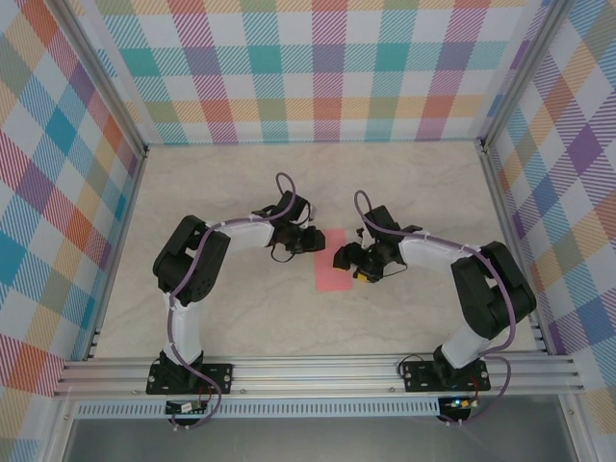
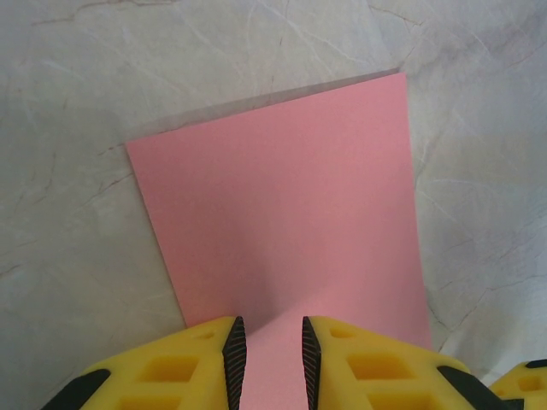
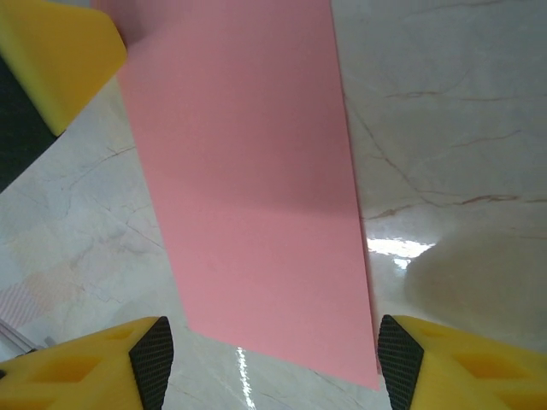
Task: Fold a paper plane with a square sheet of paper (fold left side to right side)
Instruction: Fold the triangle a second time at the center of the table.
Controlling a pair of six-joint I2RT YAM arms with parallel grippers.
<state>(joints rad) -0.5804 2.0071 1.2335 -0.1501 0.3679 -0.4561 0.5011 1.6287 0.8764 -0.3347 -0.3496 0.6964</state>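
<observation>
— Where are the fingers?
— The left gripper (image 2: 269, 342) has its fingers only a narrow slit apart with nothing pinched, over the left edge of the pink paper (image 2: 282, 205). The right gripper (image 3: 269, 346) is spread wide, straddling the paper's end.
— And the paper?
— It is a narrow rectangle lying flat on the marble table (image 2: 68, 102), between both grippers.

walls (image 1: 327, 67): pastel plaid | tabletop (image 1: 241, 192): pale marble, glossy | near edge: aluminium rail (image 1: 318, 371)

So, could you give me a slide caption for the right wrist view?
Right gripper, jaws wide apart, over a short edge of the pink sheet on the marbled table.
</observation>
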